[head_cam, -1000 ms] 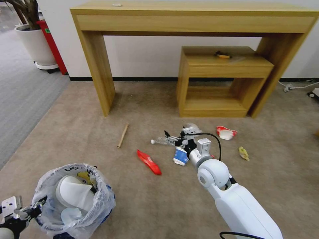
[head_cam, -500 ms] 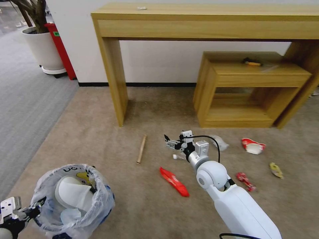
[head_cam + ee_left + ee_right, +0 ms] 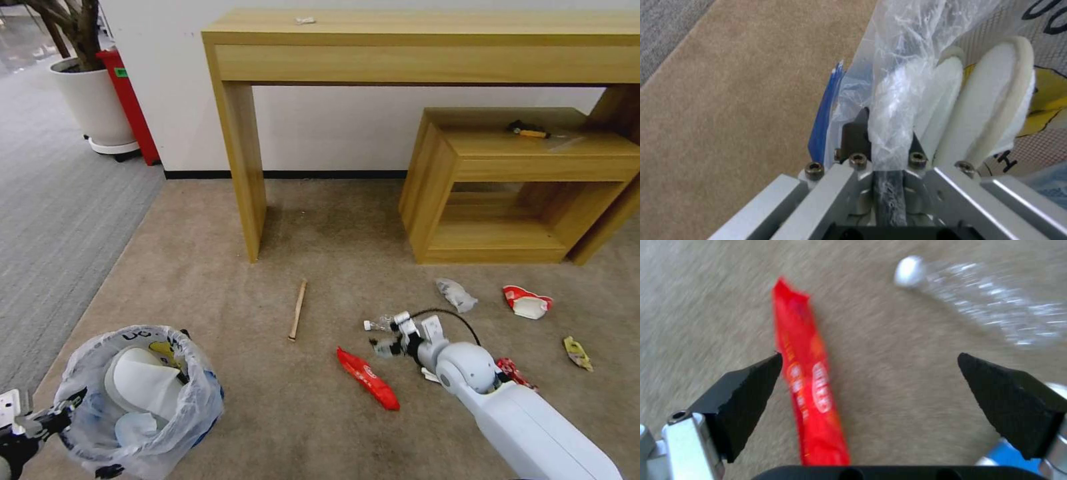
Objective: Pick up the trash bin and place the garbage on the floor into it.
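Head view: the bin (image 3: 137,400) sits low on the robot's left, held at its rim by the left gripper (image 3: 57,420). Inside lie two slippers (image 3: 143,387) and a pale-blue mask (image 3: 133,430), so part of the job is done. Much is left on the floor (image 3: 200,280): a red wrapper (image 3: 368,378), a clear bottle (image 3: 379,325), a crumpled clear scrap (image 3: 456,295), a red-and-white piece (image 3: 527,301), a yellow wrapper (image 3: 577,353) and a twisted red wrapper (image 3: 515,372) just beside the right arm. A wooden stick (image 3: 297,310) lies near the desk (image 3: 427,40) leg. The right gripper (image 3: 385,347) hangs low between bottle and red wrapper.

Left wrist view: the left gripper (image 3: 887,140) has its jaws closed tight on the bag-lined rim of the bin (image 3: 826,116); the slippers (image 3: 991,100) stand on edge just inside.

Right wrist view: the right gripper (image 3: 869,373) has its jaws wide apart and holds nothing. The red wrapper (image 3: 806,380) lies on the floor (image 3: 706,306) just beside one fingertip; the bottle (image 3: 987,313) lies farther out on the other side. A blue-and-white cup (image 3: 1011,456) peeks in by the other jaw.

By my count three pieces are binned and most of the litter is yet to be gathered; the red wrapper is not yet in hand.
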